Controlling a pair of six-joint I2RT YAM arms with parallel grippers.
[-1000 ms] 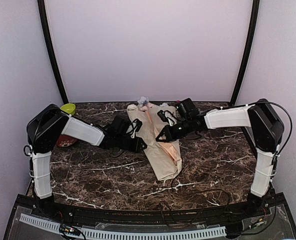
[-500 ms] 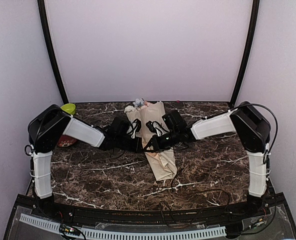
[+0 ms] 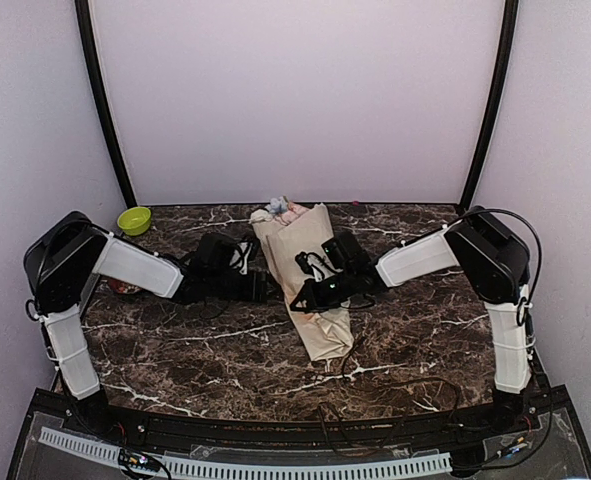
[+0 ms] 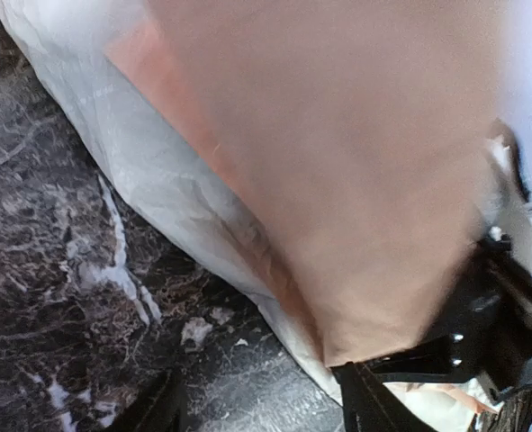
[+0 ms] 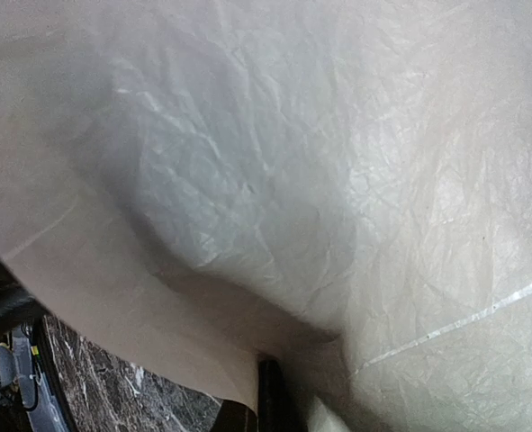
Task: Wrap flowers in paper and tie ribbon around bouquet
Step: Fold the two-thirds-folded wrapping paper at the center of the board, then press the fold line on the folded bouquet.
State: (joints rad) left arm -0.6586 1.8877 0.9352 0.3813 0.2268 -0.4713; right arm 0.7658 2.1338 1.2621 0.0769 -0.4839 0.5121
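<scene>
While my right gripper (image 3: 303, 297) is closed, apparently pinching a fold of paper (image 5: 356, 180), my left gripper (image 4: 261, 409) stands open just beside the bouquet (image 3: 297, 240) lying on the table (image 3: 175, 350). The wrap looks light, crinkly and springy, so I'd hold its narrow waist.

Top view: soft, even light from above; faint shadows lay on the tabletop (image 3: 175, 350).
Left wrist: the paper (image 4: 338, 180) was close and blurred.
Right wrist: shadow darkened the fold; crinkles showed sharp.
</scene>
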